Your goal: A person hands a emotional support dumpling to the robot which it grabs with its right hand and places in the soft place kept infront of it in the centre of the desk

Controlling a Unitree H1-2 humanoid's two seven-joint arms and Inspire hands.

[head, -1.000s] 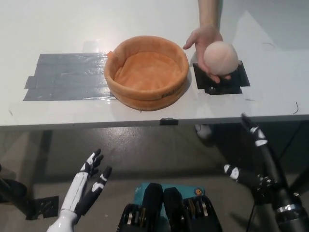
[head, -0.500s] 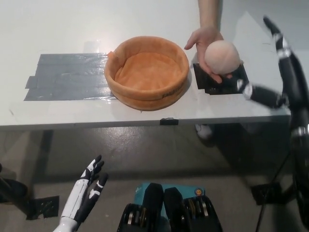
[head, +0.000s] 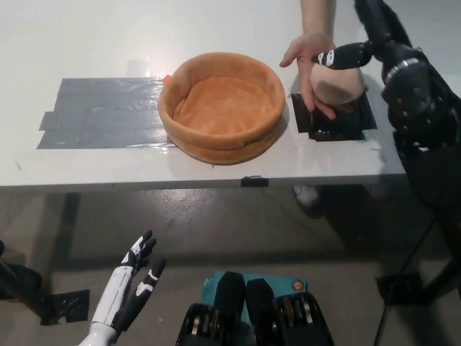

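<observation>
Right hand (head: 382, 43) with fingers spread open reaches over dumpling (head: 338, 83) in person's hand (head: 310, 61), basket (head: 220, 108) lying to its left.

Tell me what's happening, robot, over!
Right hand over the dumpling, grip not confirmed. Person's hand holds it beside the orange bed. Left hand open, low. Bed's way unobstructed.

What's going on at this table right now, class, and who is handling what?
A person's hand holds out a pale round dumpling above a black patch on the white table. The robot's black right hand is reaching over the dumpling, one finger lying across its top, but has not closed on it. The orange soft basket sits empty at the centre. The white left hand rests open below the table edge.
</observation>
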